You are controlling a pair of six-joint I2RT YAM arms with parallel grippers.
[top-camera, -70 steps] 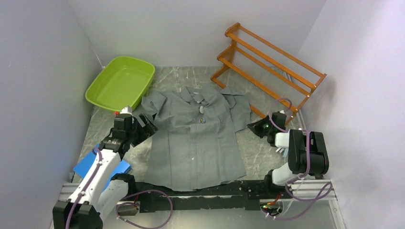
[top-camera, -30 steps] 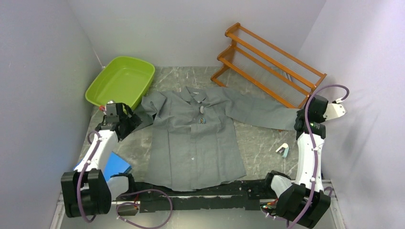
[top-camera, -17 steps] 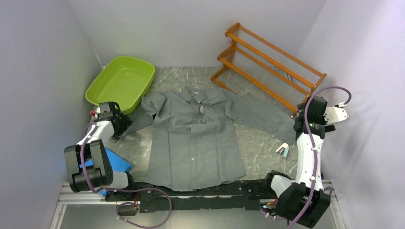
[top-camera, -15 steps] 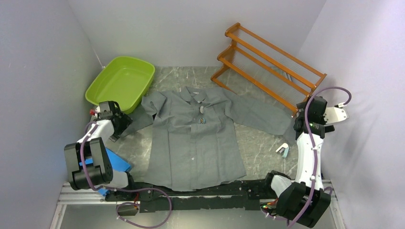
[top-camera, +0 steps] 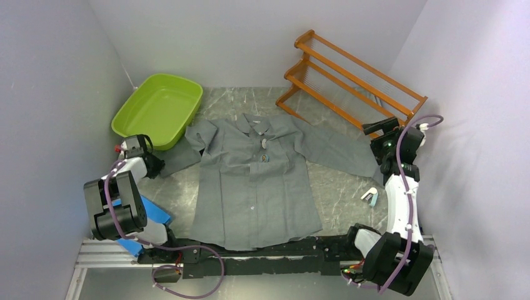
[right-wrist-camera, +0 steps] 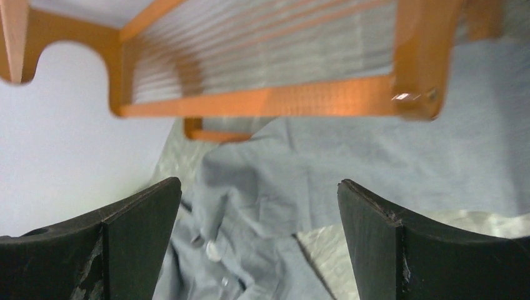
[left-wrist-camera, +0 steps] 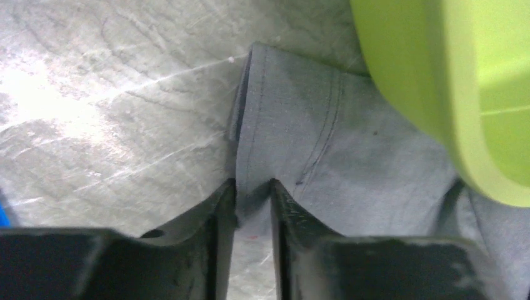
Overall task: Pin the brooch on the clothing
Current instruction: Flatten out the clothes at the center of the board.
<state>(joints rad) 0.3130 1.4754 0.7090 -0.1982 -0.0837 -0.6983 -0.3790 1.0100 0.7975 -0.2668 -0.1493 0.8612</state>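
Shirt [top-camera: 253,187] lengthwise near-to-far, collar [top-camera: 257,122] at far end

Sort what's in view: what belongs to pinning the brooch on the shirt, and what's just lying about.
Job: grey shirt; small badge on its chest, possibly the brooch; left tool, pinching a sleeve; right tool, open.
Lying about: green tub; wooden rack; blue sheet; small pale object.

We see the dark-grey shirt [top-camera: 250,194] lying flat and front up on the worktop [top-camera: 337,187], collar at the far side, both sleeves spread. A small round brooch [top-camera: 265,157] sits on its chest beside the buttons. The left tool [left-wrist-camera: 252,187] pinches one sleeve hem.
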